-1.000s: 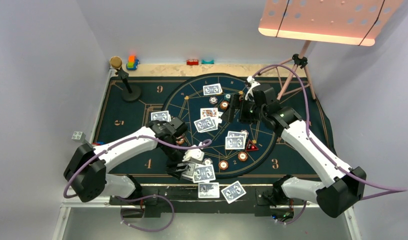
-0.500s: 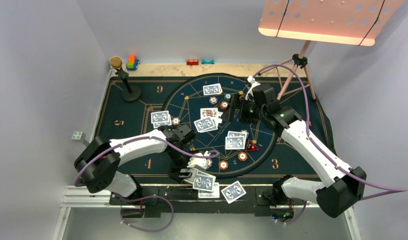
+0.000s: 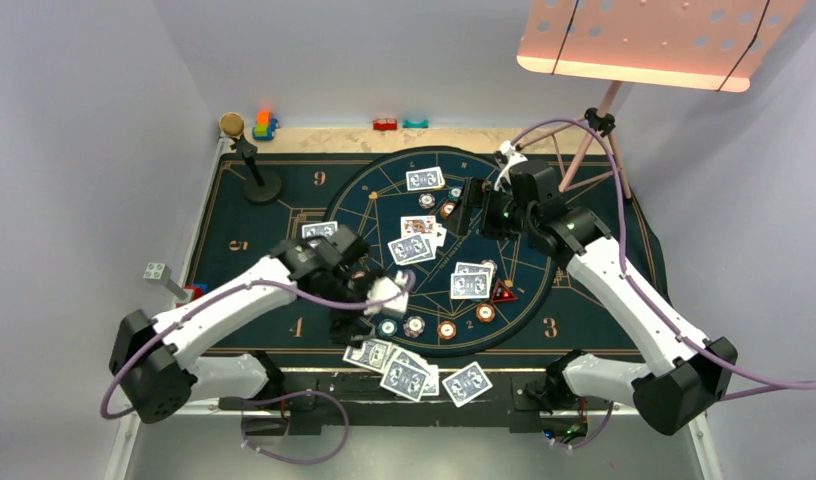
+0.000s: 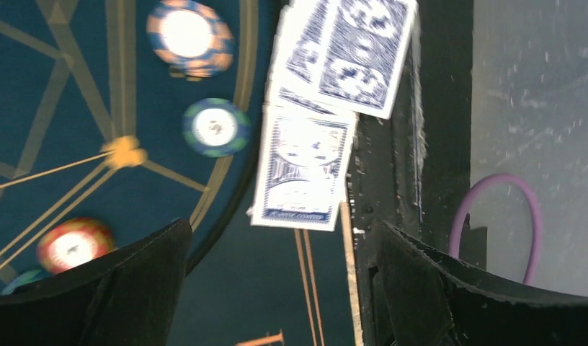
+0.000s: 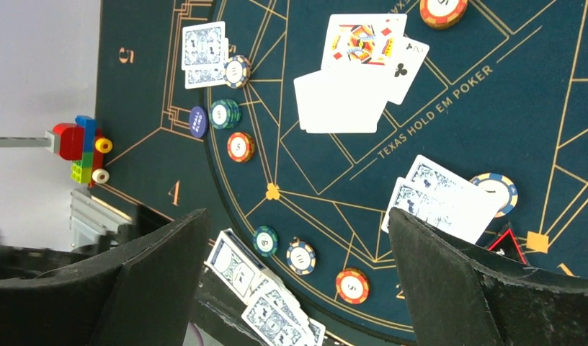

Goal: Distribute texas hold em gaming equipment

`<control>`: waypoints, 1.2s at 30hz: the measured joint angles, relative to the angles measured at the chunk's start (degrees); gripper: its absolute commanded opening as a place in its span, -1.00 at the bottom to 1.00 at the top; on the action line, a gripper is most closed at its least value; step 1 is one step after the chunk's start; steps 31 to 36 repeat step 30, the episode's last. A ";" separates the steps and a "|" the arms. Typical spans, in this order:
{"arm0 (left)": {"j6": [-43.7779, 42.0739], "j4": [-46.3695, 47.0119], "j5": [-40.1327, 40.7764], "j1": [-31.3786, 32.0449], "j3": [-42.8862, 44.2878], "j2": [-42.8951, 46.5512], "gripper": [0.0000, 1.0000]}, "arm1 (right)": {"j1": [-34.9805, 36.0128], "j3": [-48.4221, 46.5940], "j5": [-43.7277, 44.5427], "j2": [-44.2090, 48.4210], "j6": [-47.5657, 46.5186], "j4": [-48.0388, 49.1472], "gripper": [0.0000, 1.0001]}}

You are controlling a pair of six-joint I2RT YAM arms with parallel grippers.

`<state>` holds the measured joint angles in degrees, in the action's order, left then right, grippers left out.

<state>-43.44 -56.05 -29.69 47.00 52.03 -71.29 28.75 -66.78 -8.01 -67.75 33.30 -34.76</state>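
Note:
Blue-backed playing cards (image 3: 408,374) lie fanned at the near edge of the dark poker mat (image 3: 284,190). More cards (image 3: 425,179) sit in pairs around the circle, with face-up cards (image 5: 356,79) near the middle. Poker chips (image 3: 415,325) ring the near arc beside a red triangular marker (image 3: 503,292). My left gripper (image 3: 356,318) hovers open just behind the near cards (image 4: 302,169), nothing between its fingers (image 4: 111,288). My right gripper (image 3: 469,212) hangs open above the far centre, looking down on the chips (image 5: 301,256), and its fingers (image 5: 450,288) are empty.
A black stand with a cork top (image 3: 246,158) stands at the back left. Toy blocks (image 3: 264,125) sit on the far ledge, and more blocks (image 5: 78,148) lie off the mat's left edge. A tripod (image 3: 589,140) with a lamp panel stands at the back right. The table's near rail (image 4: 392,166) runs beside the cards.
My left gripper has opened and pulled back left from the near edge, leaving the cards fanned there. The right arm has shifted slightly farther back.

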 measured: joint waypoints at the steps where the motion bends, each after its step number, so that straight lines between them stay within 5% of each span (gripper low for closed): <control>1: 1.20 -1.14 -0.02 -1.49 2.27 1.01 0.99 | 0.00 -0.50 0.13 -0.02 -0.11 -0.31 0.97; 7: 9.25 -4.96 -0.85 -16.04 16.52 4.11 0.99 | -0.02 -3.63 1.84 -0.61 -1.27 -0.81 0.97; 18: 22.53 -2.73 -3.30 -50.10 17.94 0.02 0.99 | -1.88 -3.15 6.05 -0.85 -5.05 0.35 0.97; 28: 26.43 4.63 -2.25 -53.11 11.78 -1.36 0.99 | -4.83 9.44 9.64 2.08 -6.62 3.63 0.97; 36: 26.84 6.71 -1.84 -53.09 10.91 -1.44 0.99 | -4.83 10.60 10.14 2.60 -6.80 4.50 0.97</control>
